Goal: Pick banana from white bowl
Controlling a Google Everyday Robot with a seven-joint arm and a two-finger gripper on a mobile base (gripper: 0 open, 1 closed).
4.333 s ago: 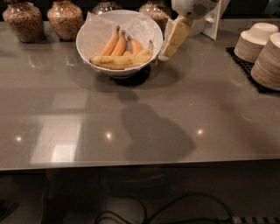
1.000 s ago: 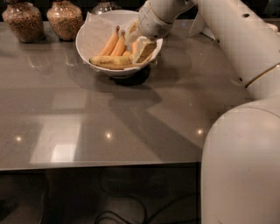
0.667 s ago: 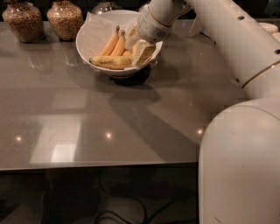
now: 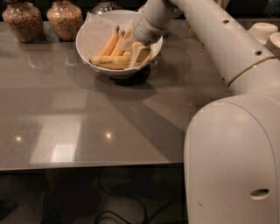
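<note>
The white bowl, lined with white paper, stands at the back middle of the grey table. It holds several bananas. One yellow banana lies crosswise at the front, and orange-tinted ones lean upright behind it. My gripper reaches down into the right half of the bowl from the back right. It is among the bananas at their right ends. The white arm crosses the right side of the view and hides the bowl's far right rim.
Two jars of brown grains stand at the back left and a glass lid behind the bowl. Stacked cream bowls sit at the far right. The table's front edge runs across at about.
Since 4.3 s ago the gripper has moved from outside the bowl's right rim down into the bowl. Over the last second it has barely shifted.
</note>
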